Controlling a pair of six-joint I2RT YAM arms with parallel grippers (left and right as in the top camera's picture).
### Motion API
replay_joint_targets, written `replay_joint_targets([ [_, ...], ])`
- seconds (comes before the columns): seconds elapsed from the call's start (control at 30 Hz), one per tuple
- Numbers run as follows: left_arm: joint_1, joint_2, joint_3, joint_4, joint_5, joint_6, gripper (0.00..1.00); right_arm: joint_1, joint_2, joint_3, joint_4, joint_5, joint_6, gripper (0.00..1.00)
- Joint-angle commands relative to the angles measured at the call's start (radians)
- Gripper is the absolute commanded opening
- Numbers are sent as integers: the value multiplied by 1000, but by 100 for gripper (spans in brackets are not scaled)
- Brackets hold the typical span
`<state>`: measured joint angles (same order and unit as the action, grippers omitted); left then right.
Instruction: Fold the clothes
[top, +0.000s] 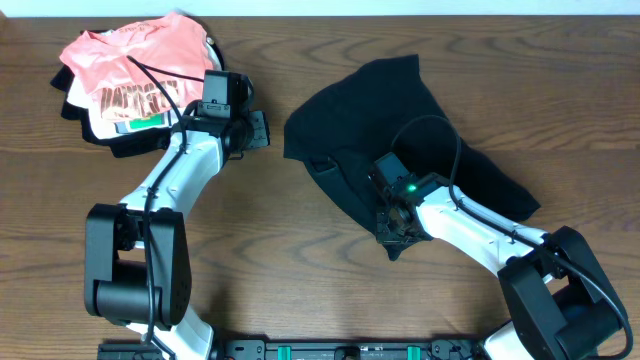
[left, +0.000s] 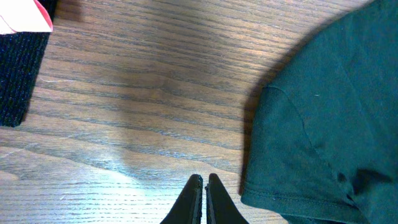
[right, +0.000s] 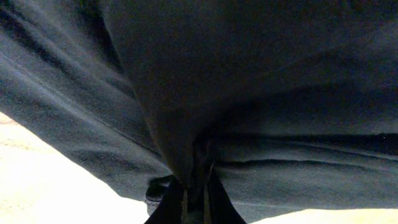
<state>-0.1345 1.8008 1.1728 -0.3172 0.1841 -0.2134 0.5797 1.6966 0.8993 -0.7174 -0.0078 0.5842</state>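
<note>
The clothes, a plain black garment (top: 400, 130), lie crumpled on the wooden table right of centre. My right gripper (top: 393, 222) sits at the garment's near edge and is shut on a fold of the black cloth (right: 186, 124), which drapes over its fingers (right: 195, 186) in the right wrist view. My left gripper (top: 262, 130) is shut and empty, just left of the garment's left edge. In the left wrist view its closed fingertips (left: 204, 180) are over bare wood, with the garment's hem (left: 323, 143) to the right.
A pile of other clothes lies at the back left: a salmon-pink shirt with dark lettering (top: 130, 60) on a white garment with a green mark (top: 140, 123). A dark knit edge (left: 18, 74) shows in the left wrist view.
</note>
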Motion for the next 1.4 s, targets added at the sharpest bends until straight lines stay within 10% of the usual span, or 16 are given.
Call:
replay_joint_targets([
  [0.0, 0, -18, 5, -3, -1, -10, 6, -21, -3, -6, -39, -12, -10, 1],
  [0.47, 0, -18, 5, -4, -1, -10, 6, -301, -69, 35, -143, 123, -183, 1],
  [1.2, 0, -18, 5, -26, 0, -10, 6, -752, -68, 34, 233, 187, -638, 1],
  [1.37, -2, -18, 5, -48, 53, -10, 6, -755, -77, 53, 206, 184, -601, 66],
])
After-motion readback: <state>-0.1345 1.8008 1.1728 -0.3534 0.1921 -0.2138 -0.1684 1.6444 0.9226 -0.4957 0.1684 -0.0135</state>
